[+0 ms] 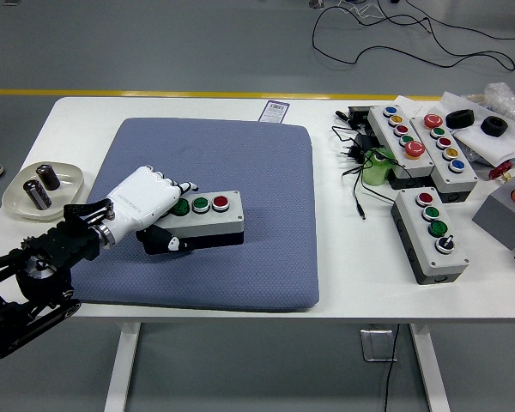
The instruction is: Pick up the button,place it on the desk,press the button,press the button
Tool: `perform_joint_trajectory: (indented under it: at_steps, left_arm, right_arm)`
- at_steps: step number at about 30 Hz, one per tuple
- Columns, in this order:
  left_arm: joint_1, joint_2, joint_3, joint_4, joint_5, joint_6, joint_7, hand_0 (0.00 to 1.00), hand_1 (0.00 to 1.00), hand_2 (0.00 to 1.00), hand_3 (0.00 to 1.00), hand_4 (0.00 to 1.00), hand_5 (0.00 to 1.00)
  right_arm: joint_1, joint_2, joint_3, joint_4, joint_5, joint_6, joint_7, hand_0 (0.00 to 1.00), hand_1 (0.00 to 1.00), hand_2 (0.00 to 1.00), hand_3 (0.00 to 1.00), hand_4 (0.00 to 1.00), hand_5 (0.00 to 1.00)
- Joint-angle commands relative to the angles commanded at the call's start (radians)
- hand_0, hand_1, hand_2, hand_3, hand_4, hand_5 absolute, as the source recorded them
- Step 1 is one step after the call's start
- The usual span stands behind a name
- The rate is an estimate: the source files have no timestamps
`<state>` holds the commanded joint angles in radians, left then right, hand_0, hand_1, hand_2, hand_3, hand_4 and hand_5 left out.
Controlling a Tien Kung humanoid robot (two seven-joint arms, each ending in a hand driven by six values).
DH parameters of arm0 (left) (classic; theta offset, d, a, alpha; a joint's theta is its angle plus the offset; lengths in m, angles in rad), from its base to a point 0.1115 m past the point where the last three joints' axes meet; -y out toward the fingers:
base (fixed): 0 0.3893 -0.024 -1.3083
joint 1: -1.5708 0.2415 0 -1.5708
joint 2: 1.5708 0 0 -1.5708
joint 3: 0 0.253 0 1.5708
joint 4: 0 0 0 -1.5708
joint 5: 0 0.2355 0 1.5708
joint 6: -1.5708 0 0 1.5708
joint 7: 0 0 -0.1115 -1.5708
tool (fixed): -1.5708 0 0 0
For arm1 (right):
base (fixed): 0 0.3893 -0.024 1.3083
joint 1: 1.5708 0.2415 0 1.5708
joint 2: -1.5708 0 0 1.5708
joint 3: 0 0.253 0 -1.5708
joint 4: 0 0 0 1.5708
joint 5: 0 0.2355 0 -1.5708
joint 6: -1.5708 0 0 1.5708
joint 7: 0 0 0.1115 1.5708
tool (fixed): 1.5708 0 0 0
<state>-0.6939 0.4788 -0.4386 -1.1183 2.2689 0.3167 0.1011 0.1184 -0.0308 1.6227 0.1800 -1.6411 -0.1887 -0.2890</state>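
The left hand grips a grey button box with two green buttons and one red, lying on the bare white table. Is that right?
Not quite. The head view shows the button box gripped by the left hand over the blue mat, not over the bare white table. The rest holds: two green buttons and one red.

A grey rectangular button box (204,216) with two green buttons and one red button on top is gripped at its left end by the white five-fingered left hand (144,204), over a blue-grey padded mat (240,163) laid on the white table (77,116). Whether the box rests on the mat cannot be told. A shallow beige dish (21,199) holding two dark cylinders is seen near the table's left edge.
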Motion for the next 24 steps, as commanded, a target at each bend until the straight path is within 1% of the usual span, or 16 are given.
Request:
perform_joint_trajectory:
  at_steps: [3, 4, 6, 8, 9, 10, 15, 16, 18, 21, 22, 23, 24]
  left_arm:
    - [0.009, 0.004, -0.022, -0.012, 0.0, -0.036, -0.008, 0.567, 0.727, 0.896, 0.998, 0.931, 0.736]
    - [0.012, 0.006, -0.034, -0.018, 0.0, -0.048, -0.012, 0.943, 0.981, 0.998, 0.998, 0.981, 0.813]
    - [0.02, 0.01, -0.059, -0.033, 0.0, -0.069, -0.019, 0.943, 0.981, 0.998, 0.998, 0.981, 0.813]
    - [0.033, 0.013, -0.1, -0.058, 0.0, -0.096, -0.026, 0.943, 0.981, 0.998, 0.998, 0.981, 0.813]
    - [0.044, 0.014, -0.126, -0.076, 0.0, -0.112, -0.034, 0.943, 0.981, 0.998, 0.998, 0.981, 0.813]
    - [0.054, 0.015, -0.151, -0.093, 0.0, -0.124, -0.043, 0.988, 0.998, 0.998, 0.998, 0.979, 0.812]
    - [0.108, 0.02, -0.281, -0.189, 0.0, -0.157, -0.071, 0.988, 0.998, 0.998, 0.998, 0.979, 0.812]
    - [0.117, 0.021, -0.3, -0.207, 0.0, -0.158, -0.072, 0.961, 0.976, 0.998, 0.998, 0.995, 0.853]
    - [0.138, 0.022, -0.335, -0.247, 0.0, -0.14, -0.074, 0.961, 0.976, 0.998, 0.998, 0.995, 0.853]
    - [0.167, 0.016, -0.373, -0.325, -0.022, -0.069, -0.067, 0.961, 0.976, 0.998, 0.998, 0.995, 0.853]
    - [0.173, 0.013, -0.377, -0.347, -0.029, -0.053, -0.062, 0.528, 0.593, 0.611, 0.819, 0.886, 0.943]
    - [0.177, 0.011, -0.378, -0.371, -0.038, -0.036, -0.054, 0.528, 0.593, 0.611, 0.819, 0.886, 0.943]
    - [0.181, 0.008, -0.376, -0.396, -0.056, -0.029, -0.046, 0.528, 0.593, 0.611, 0.819, 0.886, 0.943]
  right_arm:
    - [0.0, 0.0, -0.001, 0.0, 0.002, 0.0, 0.0, 0.653, 0.65, 0.681, 0.597, 0.44, 0.314]
    - [0.0, 0.001, 0.0, 0.0, 0.003, 0.0, 0.0, 0.653, 0.65, 0.681, 0.597, 0.44, 0.315]
    - [0.0, 0.001, 0.001, 0.0, 0.002, -0.001, 0.0, 0.653, 0.65, 0.681, 0.597, 0.44, 0.315]
    - [0.0, 0.001, 0.003, 0.0, 0.0, -0.001, 0.0, 0.653, 0.65, 0.681, 0.597, 0.44, 0.315]
    - [0.0, 0.001, 0.003, 0.0, 0.0, -0.001, 0.0, 0.653, 0.65, 0.681, 0.597, 0.44, 0.315]
    - [0.0, 0.001, 0.004, 0.0, 0.001, -0.001, 0.0, 0.652, 0.65, 0.681, 0.597, 0.441, 0.315]
    - [-0.001, 0.001, 0.007, 0.0, 0.0, -0.001, 0.0, 0.652, 0.65, 0.681, 0.597, 0.441, 0.315]
    - [-0.001, 0.001, 0.007, 0.0, 0.0, -0.001, 0.0, 0.653, 0.65, 0.681, 0.597, 0.44, 0.315]
    - [-0.002, 0.001, 0.006, 0.0, 0.001, -0.001, 0.0, 0.653, 0.65, 0.681, 0.597, 0.44, 0.315]
    - [-0.004, 0.001, 0.008, 0.0, -0.001, -0.001, -0.001, 0.653, 0.65, 0.681, 0.597, 0.44, 0.315]
    - [-0.005, 0.001, 0.009, 0.0, -0.002, -0.001, -0.001, 0.653, 0.65, 0.681, 0.597, 0.44, 0.314]
    - [-0.006, 0.001, 0.009, 0.0, -0.003, -0.001, -0.001, 0.653, 0.65, 0.681, 0.597, 0.44, 0.314]
    - [-0.007, 0.001, 0.01, 0.0, -0.004, -0.001, -0.001, 0.653, 0.65, 0.681, 0.597, 0.44, 0.314]
